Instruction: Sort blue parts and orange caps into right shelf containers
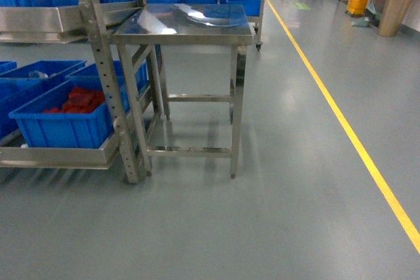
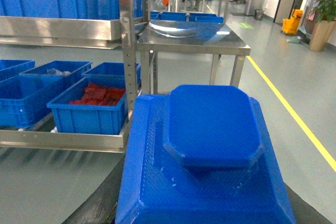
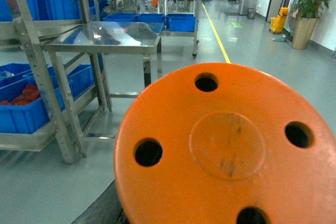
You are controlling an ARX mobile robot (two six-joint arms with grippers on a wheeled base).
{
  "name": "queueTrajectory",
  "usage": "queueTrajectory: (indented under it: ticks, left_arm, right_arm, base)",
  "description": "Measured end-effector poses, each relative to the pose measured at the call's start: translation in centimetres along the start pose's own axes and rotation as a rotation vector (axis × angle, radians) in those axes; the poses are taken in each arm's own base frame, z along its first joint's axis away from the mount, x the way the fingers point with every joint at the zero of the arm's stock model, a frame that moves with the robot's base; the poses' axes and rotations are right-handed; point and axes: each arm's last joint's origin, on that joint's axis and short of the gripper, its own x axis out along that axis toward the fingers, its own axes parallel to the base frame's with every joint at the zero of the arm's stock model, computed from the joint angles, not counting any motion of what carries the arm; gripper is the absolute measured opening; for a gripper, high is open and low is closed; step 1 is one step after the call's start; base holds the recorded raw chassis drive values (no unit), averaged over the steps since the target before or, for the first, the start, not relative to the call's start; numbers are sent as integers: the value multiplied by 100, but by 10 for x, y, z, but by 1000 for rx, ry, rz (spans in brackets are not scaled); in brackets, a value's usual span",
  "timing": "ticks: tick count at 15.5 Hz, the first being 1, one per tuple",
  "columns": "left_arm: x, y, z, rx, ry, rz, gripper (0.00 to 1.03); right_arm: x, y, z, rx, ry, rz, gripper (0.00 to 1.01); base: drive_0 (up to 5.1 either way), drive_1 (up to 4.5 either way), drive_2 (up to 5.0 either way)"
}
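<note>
Currently the base stands on the grey floor (image 1: pixel 275 214) facing a steel table (image 1: pixel 180 27) beside a shelf rack (image 1: pixel 98 63); neither arm shows in the head view. Left wrist view: a blue part (image 2: pixel 210 129) fills the lower frame, a stepped block with an octagonal raised top, sitting right in front of the lens. Right wrist view: an orange cap (image 3: pixel 231 150), a round disc with four holes, fills the frame likewise. Fingers are hidden behind both pieces in both views, so I cannot tell whether they are spread or pinching; judged likely that each arm carries its piece. Step in hand, judged: travel toward the destination shelf. Blue bin (image 1: pixel 62 119) on the low shelf holds red pieces (image 1: pixel 82 100); which containers are the targets cannot be told. To do well: drive smoothly, keep arms tucked, clear the yellow floor line (image 1: pixel 348 129) side, and confirm bins before releasing.
</note>
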Motion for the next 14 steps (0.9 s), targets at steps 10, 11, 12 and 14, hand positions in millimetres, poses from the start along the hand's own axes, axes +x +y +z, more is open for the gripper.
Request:
queueTrajectory:
  ticks: [10, 11, 12, 14]
  left_arm:
    - [0, 0, 0, 0, 0, -2, 42]
    - [0, 0, 0, 0, -1, -2, 42]
    - [0, 0, 1, 0, -5, -2, 42]
    - [0, 0, 0, 0, -3, -2, 42]
  right_arm:
    - [0, 0, 0, 0, 3, 0, 45]
    - [0, 0, 0, 0, 1, 0, 45]
    - [0, 0, 0, 0, -2, 0, 45]
    - [0, 0, 0, 0, -1, 0, 45]
  base:
    - [-3, 427, -433]
    - [-4, 426, -434]
    - [-5, 426, -435]
    - [-4, 427, -434]
